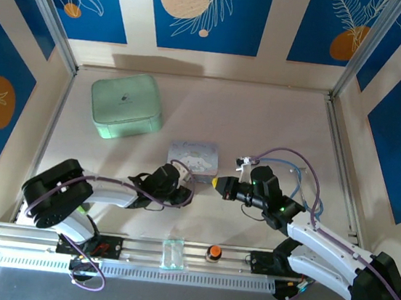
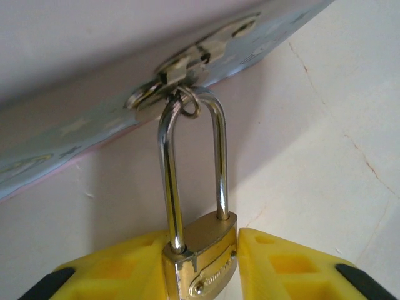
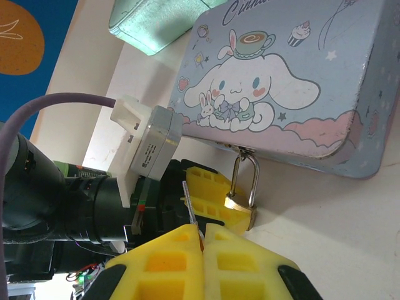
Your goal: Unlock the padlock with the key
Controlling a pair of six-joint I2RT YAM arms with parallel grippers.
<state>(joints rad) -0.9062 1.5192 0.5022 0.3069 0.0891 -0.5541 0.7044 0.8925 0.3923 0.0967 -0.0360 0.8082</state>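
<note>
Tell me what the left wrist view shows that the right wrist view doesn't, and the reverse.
Left wrist: a close-up of the padlock, its shackle passing through the latch ring, brass body clamped in the left gripper. Right wrist: the key pinched in the right gripper, short of the lock; the cartoon lid; a mint-green case. Both: padlock hanging from the pale blue box, left gripper holding it.

Top cam overhead; wrist cams close on padlock [image 2: 203,257]
</note>
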